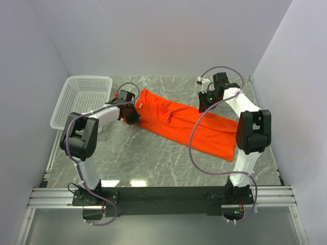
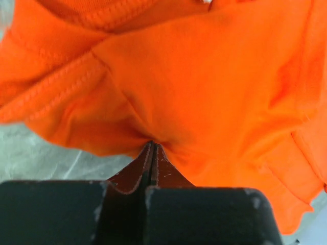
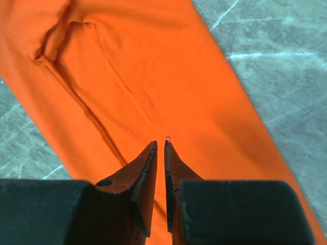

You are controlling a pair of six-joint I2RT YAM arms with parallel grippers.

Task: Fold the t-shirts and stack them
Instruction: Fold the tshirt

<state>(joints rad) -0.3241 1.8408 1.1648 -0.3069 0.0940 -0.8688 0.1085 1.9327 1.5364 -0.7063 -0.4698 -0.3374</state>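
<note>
Table [image 1: 153, 163]: grey marbled top carrying all items. T-shirt [image 1: 214, 135]: orange-red, lying on the table as a long narrow strip running diagonally from far left to near right, already folded lengthwise. Step in hand is judged to be the crosswise fold. To do it well, lift both held points together, keep the strip taut between them and lay one end squarely over the other so the edges match. Basket [image 1: 88, 78]: white mesh, at the far left, just beside the strip's left end; nothing visible inside. Left gripper [image 2: 152, 145]: fully closed, pinching a bunched fold of cloth. Right gripper [image 3: 161, 145]: almost closed, a thin slit showing; tips above the cloth, not gripping it.
</note>
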